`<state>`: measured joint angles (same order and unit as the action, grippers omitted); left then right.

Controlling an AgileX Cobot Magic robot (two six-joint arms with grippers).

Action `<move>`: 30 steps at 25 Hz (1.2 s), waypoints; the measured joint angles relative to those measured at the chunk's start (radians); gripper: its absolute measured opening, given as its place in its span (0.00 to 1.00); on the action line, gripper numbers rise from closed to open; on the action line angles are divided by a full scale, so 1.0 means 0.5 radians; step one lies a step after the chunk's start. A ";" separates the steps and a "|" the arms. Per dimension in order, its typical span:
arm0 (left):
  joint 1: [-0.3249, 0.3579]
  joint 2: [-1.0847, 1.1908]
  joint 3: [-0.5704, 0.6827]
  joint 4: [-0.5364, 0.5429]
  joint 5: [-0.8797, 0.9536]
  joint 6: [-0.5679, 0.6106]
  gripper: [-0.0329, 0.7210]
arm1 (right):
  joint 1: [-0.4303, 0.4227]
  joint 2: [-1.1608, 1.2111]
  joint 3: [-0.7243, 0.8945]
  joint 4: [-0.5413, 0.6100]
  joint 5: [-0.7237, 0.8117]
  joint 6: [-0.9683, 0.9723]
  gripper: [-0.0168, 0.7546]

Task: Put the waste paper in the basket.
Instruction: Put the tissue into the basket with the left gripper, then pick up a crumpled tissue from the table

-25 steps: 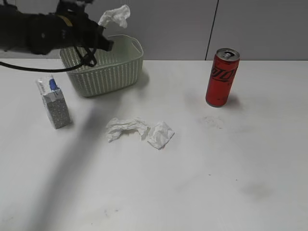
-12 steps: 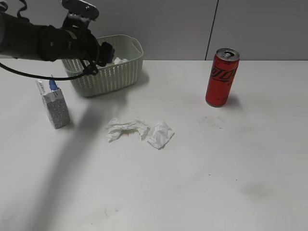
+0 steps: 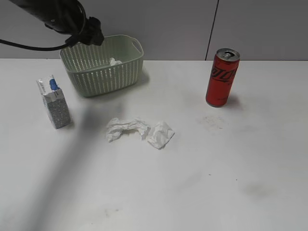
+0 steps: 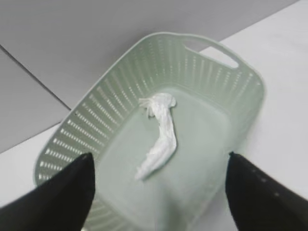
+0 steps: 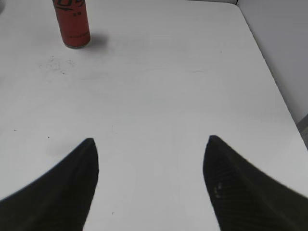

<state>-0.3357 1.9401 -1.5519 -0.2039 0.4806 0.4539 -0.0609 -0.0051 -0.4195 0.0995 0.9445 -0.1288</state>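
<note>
The pale green basket stands at the back left of the table and fills the left wrist view. One wad of waste paper lies inside it, and shows as a white scrap in the exterior view. Two more wads of waste paper lie side by side on the table in front of the basket, one on the left and one on the right. My left gripper is open and empty above the basket; in the exterior view it hangs over the basket's back left rim. My right gripper is open and empty over bare table, outside the exterior view.
A red drink can stands at the back right, also in the right wrist view. A grey-speckled packet with a blue-and-white top stands upright left of the basket. The table's right edge runs beside my right gripper.
My left gripper let go of the paper wad it held above the basket; the wad now lies in the basket. The left arm has then risen and drawn back to the upper left.
</note>
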 joint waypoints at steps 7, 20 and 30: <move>-0.096 -0.070 0.008 -0.059 0.671 0.095 0.83 | 0.000 0.000 0.000 0.001 0.000 0.000 0.69; -0.353 -0.292 0.721 -0.303 0.251 0.671 0.82 | 0.000 0.000 0.000 0.001 0.000 0.000 0.69; -0.353 0.118 0.442 -0.430 0.467 1.224 0.82 | 0.000 0.000 0.000 0.001 0.000 0.000 0.69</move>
<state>-0.5121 1.9993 -1.3309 -0.4190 0.7139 1.0658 -0.0609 -0.0051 -0.4195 0.1001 0.9445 -0.1288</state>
